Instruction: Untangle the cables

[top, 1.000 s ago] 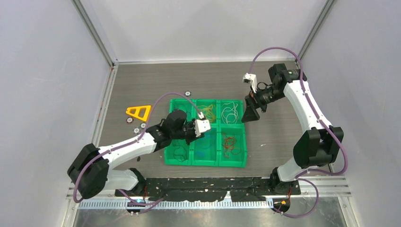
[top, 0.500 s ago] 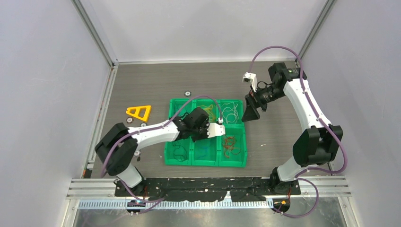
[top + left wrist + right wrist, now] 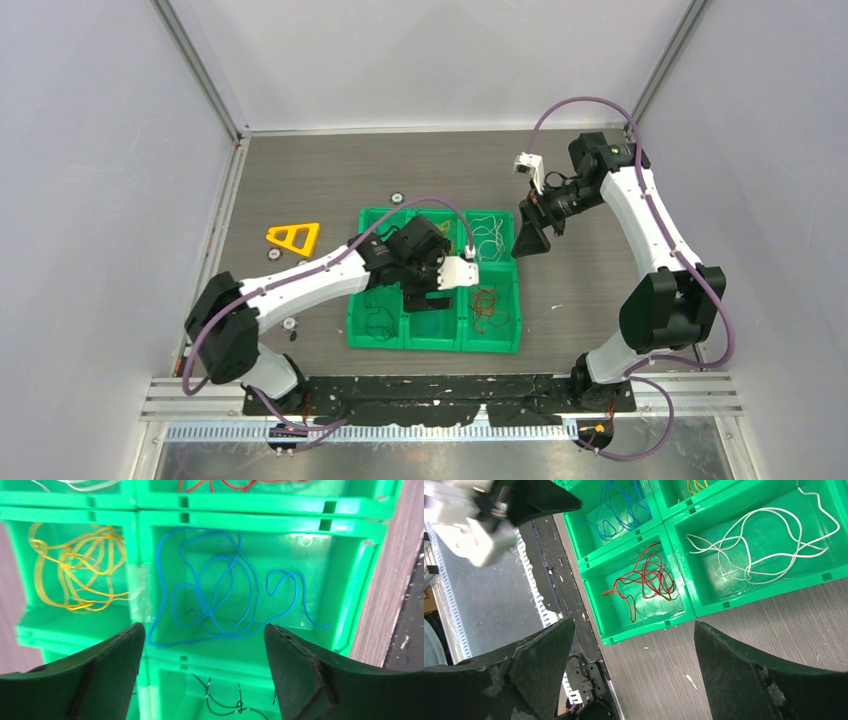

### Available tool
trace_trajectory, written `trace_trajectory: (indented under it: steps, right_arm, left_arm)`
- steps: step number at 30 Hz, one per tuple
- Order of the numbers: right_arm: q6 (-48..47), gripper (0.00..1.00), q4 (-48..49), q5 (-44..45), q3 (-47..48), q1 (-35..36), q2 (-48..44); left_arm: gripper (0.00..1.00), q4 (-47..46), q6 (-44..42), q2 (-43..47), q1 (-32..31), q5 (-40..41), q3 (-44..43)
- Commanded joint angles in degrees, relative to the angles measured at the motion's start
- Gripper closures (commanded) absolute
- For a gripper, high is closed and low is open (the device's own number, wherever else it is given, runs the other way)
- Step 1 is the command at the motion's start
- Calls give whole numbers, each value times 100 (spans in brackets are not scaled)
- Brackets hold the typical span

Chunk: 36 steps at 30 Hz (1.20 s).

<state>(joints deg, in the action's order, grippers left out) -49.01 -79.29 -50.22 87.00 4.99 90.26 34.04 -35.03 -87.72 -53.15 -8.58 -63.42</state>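
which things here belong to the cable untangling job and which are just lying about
Job: blue cable, yellow cable, red cable, white cable, black cable, green tray holding them.
Lying about: orange triangle, small white discs.

We see a bright green plastic organiser tray [image 3: 500,345], split into six open compartments in two rows of three, sitting flat on the dark grey wood-grain counter [image 3: 320,170]. To its left, well apart, lies a flat yellow plastic triangle frame [image 3: 277,236]. One small round white disc [image 3: 397,198] rests just beyond the tray's far left corner; three more like it cluster near the triangle's near side. Pale grey walls [image 3: 430,60] enclose the counter on three sides, and a black perforated strip [image 3: 450,385] runs along its near edge.
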Motion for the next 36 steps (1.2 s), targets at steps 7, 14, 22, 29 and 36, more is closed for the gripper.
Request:
trace_trajectory:
  steps: [7, 14, 22, 29, 36]
  right_arm:
    - [239, 5, 389, -175, 205, -228, -468]
    - [1794, 5, 2268, -5, 156, -804, -652]
    - [3260, 5, 3324, 662, 244, -1374, -307]
    - [3336, 5, 3623, 1416, -365, -1741, -114]
    - [3260, 5, 3775, 1708, -639, -1765, 9]
  left_arm:
    - [0, 1086, 820, 1021, 387, -824, -1322]
    - [0, 2705, 1763, 203, 1792, -853, -4186]
    - [0, 3682, 2559, -864, 4004, -850, -6239]
    - [0, 3349, 2826, -473, 5216, -915, -4843]
    - [0, 2805, 2963, -58, 5761, -973, -3256]
